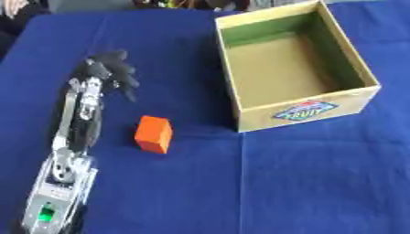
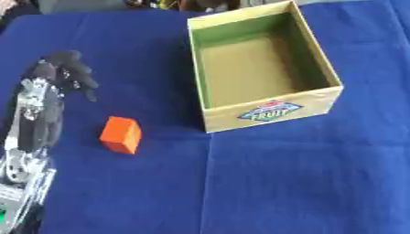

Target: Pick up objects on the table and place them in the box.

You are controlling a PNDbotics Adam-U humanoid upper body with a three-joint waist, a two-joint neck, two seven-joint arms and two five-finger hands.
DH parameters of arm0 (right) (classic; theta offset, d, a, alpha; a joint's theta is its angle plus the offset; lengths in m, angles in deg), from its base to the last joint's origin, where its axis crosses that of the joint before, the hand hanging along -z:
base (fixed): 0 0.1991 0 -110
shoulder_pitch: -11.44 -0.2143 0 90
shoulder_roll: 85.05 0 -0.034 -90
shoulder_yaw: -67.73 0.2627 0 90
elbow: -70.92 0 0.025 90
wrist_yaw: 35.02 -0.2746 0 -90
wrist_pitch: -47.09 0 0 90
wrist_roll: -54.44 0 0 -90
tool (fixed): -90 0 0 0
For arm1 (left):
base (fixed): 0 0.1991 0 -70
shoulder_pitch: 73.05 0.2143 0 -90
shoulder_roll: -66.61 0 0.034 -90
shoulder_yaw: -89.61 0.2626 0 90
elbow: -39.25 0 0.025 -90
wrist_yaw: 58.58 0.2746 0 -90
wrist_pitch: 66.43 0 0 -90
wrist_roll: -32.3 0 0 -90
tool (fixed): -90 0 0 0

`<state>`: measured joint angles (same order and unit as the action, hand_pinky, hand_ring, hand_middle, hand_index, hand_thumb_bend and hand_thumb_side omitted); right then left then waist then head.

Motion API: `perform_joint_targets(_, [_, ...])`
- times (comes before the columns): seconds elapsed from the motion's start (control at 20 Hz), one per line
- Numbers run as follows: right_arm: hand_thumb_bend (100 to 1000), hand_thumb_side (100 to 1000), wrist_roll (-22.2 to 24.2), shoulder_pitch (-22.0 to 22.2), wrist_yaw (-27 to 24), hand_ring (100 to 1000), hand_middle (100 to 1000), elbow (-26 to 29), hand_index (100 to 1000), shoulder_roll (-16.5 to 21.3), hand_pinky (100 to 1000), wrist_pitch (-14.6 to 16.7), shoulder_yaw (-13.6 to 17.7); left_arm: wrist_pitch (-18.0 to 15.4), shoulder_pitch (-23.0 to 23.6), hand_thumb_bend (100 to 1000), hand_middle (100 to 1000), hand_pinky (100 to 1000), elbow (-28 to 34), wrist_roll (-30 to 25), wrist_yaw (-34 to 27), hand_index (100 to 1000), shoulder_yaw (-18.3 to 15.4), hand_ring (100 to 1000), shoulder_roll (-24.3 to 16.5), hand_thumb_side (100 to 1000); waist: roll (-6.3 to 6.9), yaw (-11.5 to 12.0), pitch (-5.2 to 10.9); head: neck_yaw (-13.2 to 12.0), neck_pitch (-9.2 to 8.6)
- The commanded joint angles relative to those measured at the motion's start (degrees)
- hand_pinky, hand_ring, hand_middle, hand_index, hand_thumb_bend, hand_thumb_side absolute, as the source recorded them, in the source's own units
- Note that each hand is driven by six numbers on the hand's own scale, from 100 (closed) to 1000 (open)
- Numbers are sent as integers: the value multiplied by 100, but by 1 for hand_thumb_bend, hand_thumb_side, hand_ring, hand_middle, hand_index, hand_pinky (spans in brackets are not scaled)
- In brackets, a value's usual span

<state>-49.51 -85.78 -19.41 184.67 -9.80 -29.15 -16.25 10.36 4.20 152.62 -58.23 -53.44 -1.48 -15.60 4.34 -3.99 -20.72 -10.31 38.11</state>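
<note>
Block [image 1: 153, 133], orange, sits on your blue table [image 1: 304, 183] toward its left edge, apart from the box [image 1: 308, 112] near the far edge. Your left hand [image 1: 112, 71] hangs beyond the block, fingers relaxed and drooping, holding nothing.

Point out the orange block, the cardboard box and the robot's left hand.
orange block [image 1: 153, 133]: left eye view, on its front face.
cardboard box [image 1: 308, 111]: left eye view, on its near wall, at the label.
left hand [image 1: 112, 68]: left eye view, on its back.
</note>
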Motion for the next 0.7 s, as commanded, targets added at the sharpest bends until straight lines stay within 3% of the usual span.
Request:
perform_joint_targets(0.05, [100, 973, -7, 41, 57, 953, 627, 85, 976, 105, 808, 1, 47, -95, -293, 100, 662, 448, 123, -154, 194, 869, 95, 610, -393, 578, 16, 32, 163, 73, 25])
perform_joint_targets(0.2, [100, 972, -27, 73, 86, 953, 627, 85, 976, 128, 808, 5, 63, 10, -627, 100, 702, 490, 123, -377, 418, 902, 199, 655, -756, 523, 33, 74, 173, 126, 22])
perform_joint_targets(0.35, [100, 971, -32, 100, 117, 952, 626, 85, 976, 144, 808, 11, 63, 115, -838, 100, 755, 543, 101, -608, 649, 944, 351, 716, -1131, 552, 42, 95, 178, 177, 15])
perform_joint_targets(0.45, [100, 970, -34, 121, 141, 952, 626, 85, 975, 167, 808, 21, 62, 152, -947, 100, 825, 609, -36, -762, 803, 1000, 530, 780, -1382, 551, 67, 106, 184, 198, 13])
perform_joint_targets(0.7, [100, 969, -24, 150, 185, 952, 625, 85, 973, 173, 809, 29, 49, 213, -1276, 100, 852, 639, -597, -1150, 1191, 1000, 1076, 812, -2012, 525, 72, 120, 185, 256, -34])
